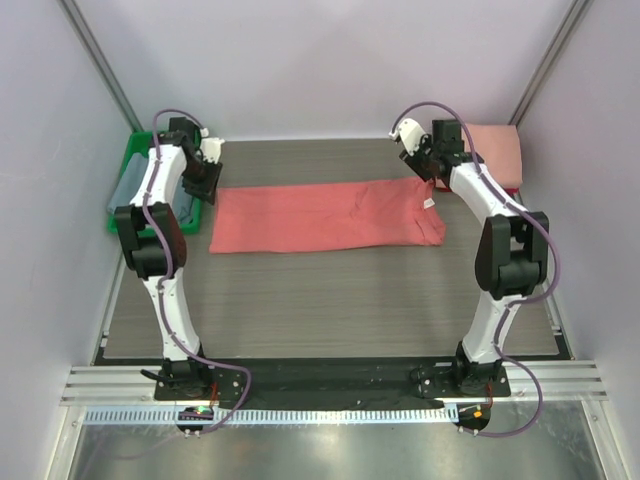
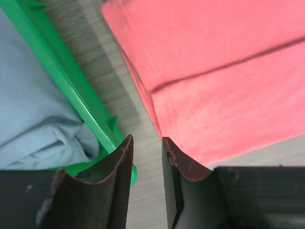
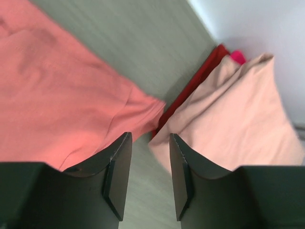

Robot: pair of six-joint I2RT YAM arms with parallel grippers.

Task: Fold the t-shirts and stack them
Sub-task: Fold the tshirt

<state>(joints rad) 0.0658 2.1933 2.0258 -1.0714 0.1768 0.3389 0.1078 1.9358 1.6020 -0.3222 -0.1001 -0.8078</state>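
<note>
A coral-red t-shirt (image 1: 325, 217) lies folded into a long strip across the far half of the table, its white neck label (image 1: 428, 203) at the right end. It fills the upper right of the left wrist view (image 2: 224, 62) and the left of the right wrist view (image 3: 52, 95). My left gripper (image 1: 205, 183) hovers open and empty over bare table just off the strip's left end. My right gripper (image 1: 425, 172) hovers open and empty above the strip's right end. A pale pink t-shirt (image 1: 495, 150) lies folded at the far right (image 3: 238, 119). A grey-blue t-shirt (image 2: 33, 105) lies in the green tray.
The green plastic tray (image 1: 127, 172) stands at the far left edge, its rim (image 2: 62, 76) close to my left fingers. A dark red layer (image 3: 200, 81) lies under the pink shirt. Walls enclose the table on three sides.
</note>
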